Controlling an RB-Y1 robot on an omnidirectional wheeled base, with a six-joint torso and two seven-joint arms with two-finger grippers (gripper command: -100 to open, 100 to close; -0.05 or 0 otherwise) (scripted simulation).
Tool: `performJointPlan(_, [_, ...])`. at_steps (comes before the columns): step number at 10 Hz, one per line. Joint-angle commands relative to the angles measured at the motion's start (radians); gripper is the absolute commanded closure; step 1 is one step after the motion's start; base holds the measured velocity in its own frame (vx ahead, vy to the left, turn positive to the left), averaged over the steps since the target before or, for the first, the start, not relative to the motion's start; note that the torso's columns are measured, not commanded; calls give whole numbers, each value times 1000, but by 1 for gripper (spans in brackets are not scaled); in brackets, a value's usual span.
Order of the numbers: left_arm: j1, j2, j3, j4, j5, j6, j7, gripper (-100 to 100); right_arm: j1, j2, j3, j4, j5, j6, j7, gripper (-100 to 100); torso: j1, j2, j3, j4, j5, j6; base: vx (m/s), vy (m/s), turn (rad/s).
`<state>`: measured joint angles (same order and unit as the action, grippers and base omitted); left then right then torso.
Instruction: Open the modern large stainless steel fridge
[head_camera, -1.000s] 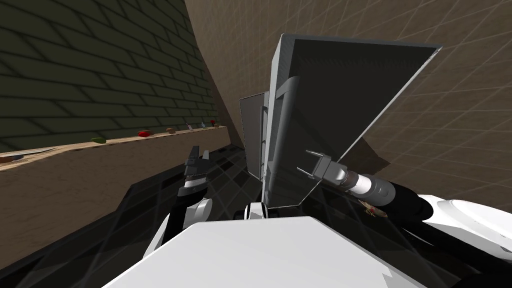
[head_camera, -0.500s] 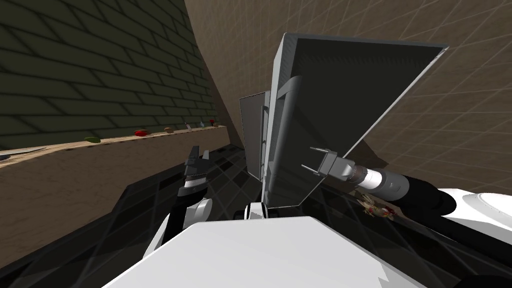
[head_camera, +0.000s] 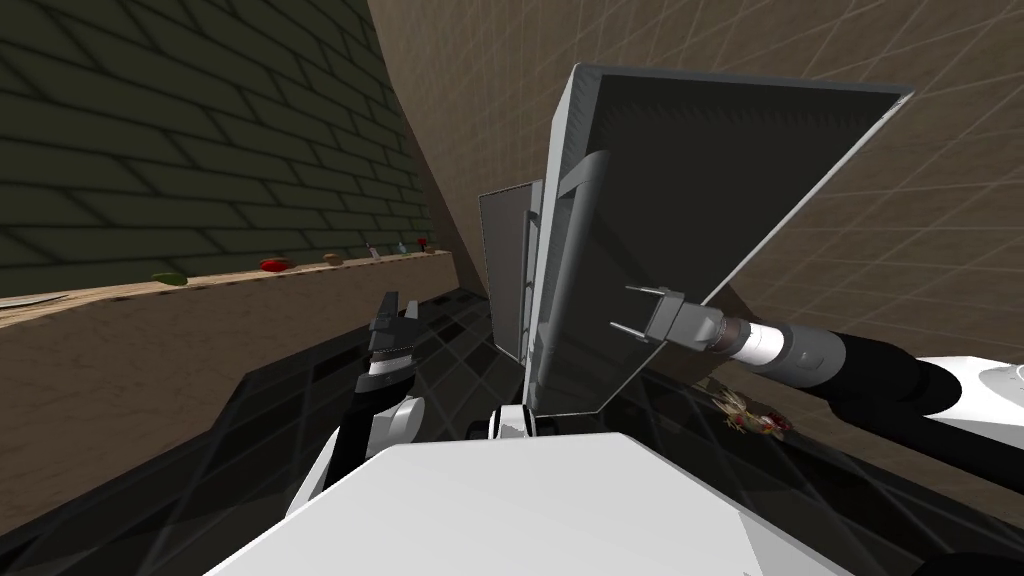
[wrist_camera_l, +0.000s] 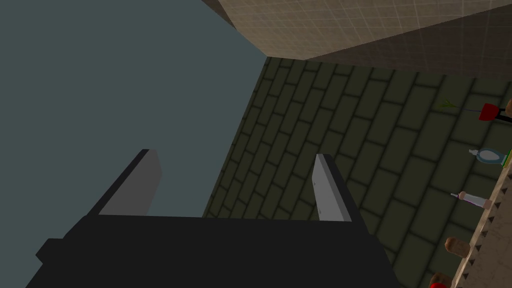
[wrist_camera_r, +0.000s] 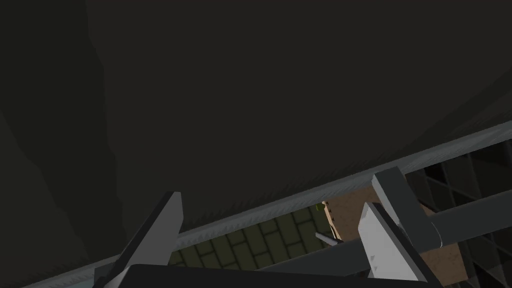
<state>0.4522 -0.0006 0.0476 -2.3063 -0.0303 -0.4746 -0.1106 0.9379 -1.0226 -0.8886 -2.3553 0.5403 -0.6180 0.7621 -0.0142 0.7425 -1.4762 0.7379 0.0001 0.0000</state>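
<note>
Fridge door (head_camera: 700, 200) stands swung out right before us. Our right end effector (head_camera: 620, 309) sits spread wide at its edge, maybe touching, gripping nothing, so it could slip off.

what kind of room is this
Most likely a kitchen: a tall grey fridge with a long bar handle, a wooden counter carrying small food items, and a dark brick-patterned wall behind it.
</note>
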Motion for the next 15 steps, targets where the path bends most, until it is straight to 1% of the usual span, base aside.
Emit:
performJointPlan(1, [0, 0, 0, 0, 0, 0, 0, 0, 30, -44, -74, 9, -14, 3, 35, -100, -1, 0, 1, 0, 0, 0, 15, 12, -27])
performJointPlan(2, [0, 0, 0, 0, 0, 0, 0, 0, 30, -44, -87, 9, -14, 3, 35, -100, -1, 0, 0, 0, 0, 0, 21, 12, -28])
performJointPlan(3, [0, 0, 0, 0, 0, 0, 0, 0, 48, -74, -129, 17, -23, 4, 59, -100, -1, 1, 0, 0, 0, 0, 9, 5, -25])
performJointPlan(4, [0, 0, 0, 0, 0, 0, 0, 0, 48, -74, -137, 17, -23, 4, 59, -100, -3, 1, 0, 0, 0, 0, -1, 6, -25])
performJointPlan(5, [0, 0, 0, 0, 0, 0, 0, 0, 65, -103, -175, 25, -32, 4, 83, -100, -3, 1, 1, 0, -1, 0, 8, 17, -51])
performJointPlan(6, [0, 0, 0, 0, 0, 0, 0, 0, 65, -103, -187, 25, -32, 4, 83, -100, -2, 1, 0, 0, 0, 0, 25, 16, -21])
performJointPlan(7, [0, 0, 0, 0, 0, 0, 0, 0, 81, -131, -225, 34, -40, 2, 107, -100, -1, 0, 0, 0, 0, 0, 33, 17, -25])
performJointPlan(8, [0, 0, 0, 0, 0, 0, 0, 0, 81, -131, -238, 34, -40, 2, 107, -100, -1, 0, -1, 0, 0, 0, 3, 5, -33])
performJointPlan(9, [0, 0, 0, 0, 0, 0, 0, 0, 96, -159, -277, 43, -49, 0, 130, -100, -3, 1, 1, 0, 0, 0, 0, 5, -23])
performJointPlan(10, [0, 0, 0, 0, 0, 0, 0, 0, 96, -159, -288, 43, -49, 0, 130, -100, -3, 1, 1, 0, 0, 0, 11, 23, -63])
performJointPlan(11, [0, 0, 0, 0, 0, 0, 0, 0, 109, -186, -332, 54, -57, -3, 154, -100, -1, 0, 0, 0, 0, 0, 14, 26, -74])
performJointPlan(12, [0, 0, 0, 0, 0, 0, 0, 0, 121, -212, -364, 65, -66, -7, 178, -100, 0, 0, 0, 0, 0, 0, 20, 21, -44])
performJointPlan(13, [0, 0, 0, 0, 0, 0, 0, 0, 121, -212, -386, 65, -66, -7, 178, -100, 1, 0, 0, 0, 0, 0, 14, 10, -14])
performJointPlan(14, [0, 0, 0, 0, 0, 0, 0, 0, 132, -238, -426, 77, -74, -12, 202, -100, 2, -1, 0, 0, 0, 0, 13, 25, -73])
performJointPlan(15, [0, 0, 0, 0, 0, 0, 0, 0, 141, -263, -458, 90, -82, -18, 226, -100, 3, -1, 0, 0, 0, 0, 16, 39, -118])
